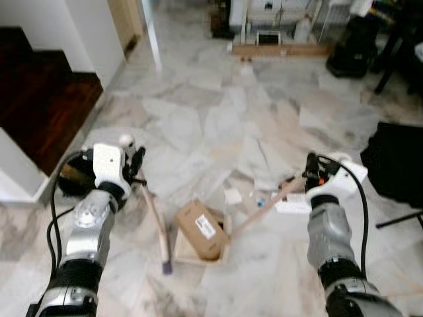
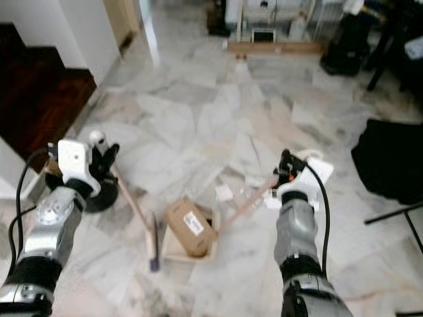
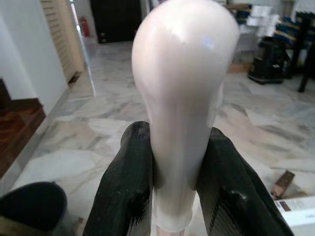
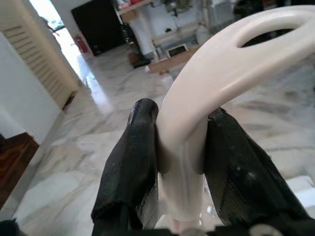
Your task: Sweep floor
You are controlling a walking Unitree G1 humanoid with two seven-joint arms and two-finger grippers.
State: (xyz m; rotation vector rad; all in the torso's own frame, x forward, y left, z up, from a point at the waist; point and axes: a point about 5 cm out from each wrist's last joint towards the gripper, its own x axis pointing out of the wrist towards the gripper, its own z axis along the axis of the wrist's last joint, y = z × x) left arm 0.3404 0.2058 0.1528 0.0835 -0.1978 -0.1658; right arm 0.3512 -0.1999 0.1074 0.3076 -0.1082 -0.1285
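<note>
Holding two tools at once, I have the left gripper (image 1: pixel 135 165) clamped on the rounded white end of the broom (image 1: pixel 155 221), and the right gripper (image 1: pixel 310 173) clamped on the looped white handle of the dustpan (image 1: pixel 218 254) — both sets of black fingers squeeze their handles in the wrist views. The broom's stick runs from the left gripper down and to the right, its head (image 1: pixel 166 265) resting on the marble floor (image 1: pixel 198 119) at the pan's near left corner. The dustpan's long stick slants from the right gripper down and to the left, so the two handles converge on the tray between my arms. A brown cardboard box (image 1: pixel 200 228) lies inside the tray. White paper scraps (image 1: pixel 232 196) sit just beyond the pan's far edge, nearer my right arm. I judge the next sweep must draw those scraps toward me, into the pan.
</note>
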